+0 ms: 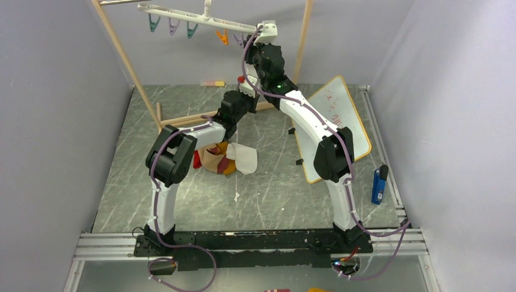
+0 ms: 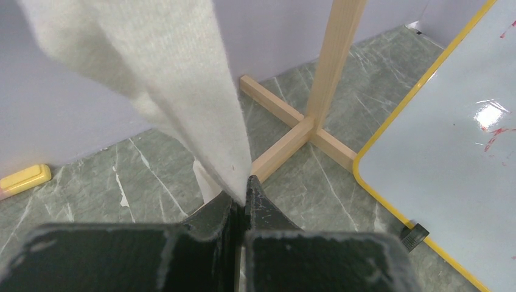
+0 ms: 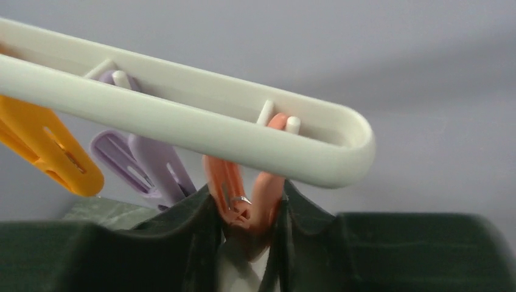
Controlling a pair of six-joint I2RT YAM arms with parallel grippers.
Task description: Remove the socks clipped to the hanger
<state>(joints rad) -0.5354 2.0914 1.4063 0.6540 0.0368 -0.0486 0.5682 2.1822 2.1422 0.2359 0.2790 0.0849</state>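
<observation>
Overhead, the right end effector (image 3: 246,212) squeezes a salmon clip (image 3: 269,182) at the three-o'clock end of the hanger (image 3: 182,118) — the left end effector (image 2: 241,198) grips a white sock (image 2: 176,79).

Left arm (image 1: 159,201) and right arm (image 1: 307,121): white links, black joints, purple cables, perhaps green LED

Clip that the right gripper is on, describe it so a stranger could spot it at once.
Find the white hanger high on the wooden rack. Follow it to its rounded end, where the right gripper reaches up. There hangs the salmon-pink clip, last in the row past a lilac clip and an orange clip, the only one pinched between fingers.
</observation>
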